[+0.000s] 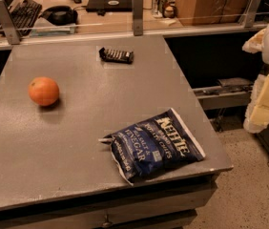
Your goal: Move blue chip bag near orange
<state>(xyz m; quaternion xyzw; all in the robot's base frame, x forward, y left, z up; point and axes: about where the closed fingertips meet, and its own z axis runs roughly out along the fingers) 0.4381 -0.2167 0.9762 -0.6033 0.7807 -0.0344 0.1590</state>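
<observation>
The blue chip bag (154, 145) lies flat near the front right corner of the grey table (87, 104), its white "Kettle" lettering facing up. The orange (43, 91) sits on the table's left side, well apart from the bag. My gripper (264, 104), white and pale yellow, hangs at the right edge of the view, off the table and to the right of it, above the floor. It is some way right of the bag and touches nothing.
A small dark snack bar (117, 55) lies near the table's far edge. Behind a low glass rail (137, 13) is a desk with a keyboard (24, 14), headphones and cans. Speckled floor (249, 190) lies to the right.
</observation>
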